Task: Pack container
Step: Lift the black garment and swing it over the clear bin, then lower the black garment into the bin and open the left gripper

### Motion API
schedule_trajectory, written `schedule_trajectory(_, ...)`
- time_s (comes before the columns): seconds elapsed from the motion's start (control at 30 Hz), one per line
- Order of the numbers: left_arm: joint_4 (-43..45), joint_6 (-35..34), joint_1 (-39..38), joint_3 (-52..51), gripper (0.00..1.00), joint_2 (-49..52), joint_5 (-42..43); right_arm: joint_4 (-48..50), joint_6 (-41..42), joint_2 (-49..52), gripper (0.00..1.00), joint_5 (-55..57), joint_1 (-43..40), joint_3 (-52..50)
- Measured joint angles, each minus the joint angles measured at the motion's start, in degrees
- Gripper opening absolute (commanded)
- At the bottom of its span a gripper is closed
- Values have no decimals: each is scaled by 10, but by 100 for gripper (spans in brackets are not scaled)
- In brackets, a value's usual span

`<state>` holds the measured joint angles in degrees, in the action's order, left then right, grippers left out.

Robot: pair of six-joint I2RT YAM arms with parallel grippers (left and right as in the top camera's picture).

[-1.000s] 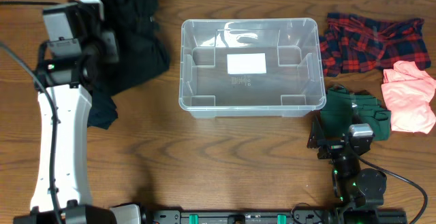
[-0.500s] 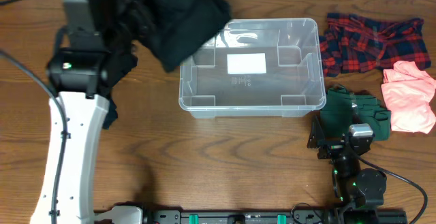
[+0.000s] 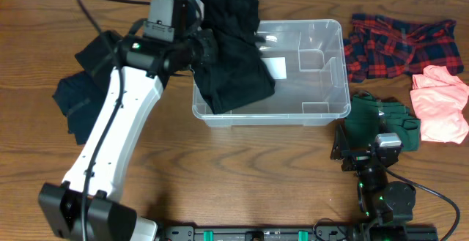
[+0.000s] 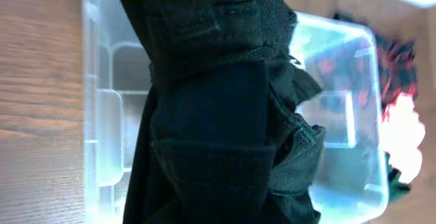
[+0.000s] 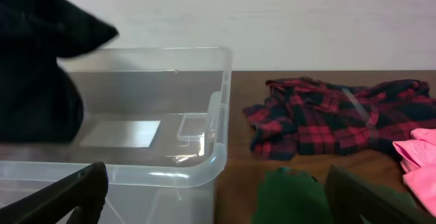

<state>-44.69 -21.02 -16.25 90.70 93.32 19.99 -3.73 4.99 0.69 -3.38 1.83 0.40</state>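
**Q:** What sits closest to you?

**A:** My right gripper (image 5: pixel 216 183), low at the near right edge of the table (image 3: pixel 256 168). Its fingers are spread as wide as they go, with nothing between them. A green garment (image 3: pixel 385 120) lies bunched just in front of it.

**Q:** And beside that?

**A:** A pink garment (image 3: pixel 440 105) lies to the green one's right, at the table's edge. On the far left two dark garments lie folded on the wood, partly under my left arm.

**Q:** Where is the container?

**A:** The container (image 3: pixel 322 87) stands upright in the middle of the table, past the green garment and a little to its left. Its right half is bare. A corner of the white label (image 3: pixel 278 69) on its bottom shows.

**Q:** What is your left hand doing?

**A:** My left gripper (image 3: pixel 199 50) is above the container's left end, fingers pinched tight on a black garment (image 3: pixel 231 69). The cloth hangs from them and covers the container's left half. From my left wrist it fills the middle of the view and hides the fingers themselves.

**Q:** Farthest back?

**A:** A red and navy plaid garment (image 3: pixel 399 47) is spread at the far right, just beside the container's right end.
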Motion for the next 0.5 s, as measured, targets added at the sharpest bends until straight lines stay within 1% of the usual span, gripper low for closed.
schedule_trajectory(0.23,10,30,-19,0,6,15,22,0,0,0,99,0,0,0)
schedule_trajectory(0.5,120,35,-48,0,6,18,29,0,0,0,99,0,0,0)
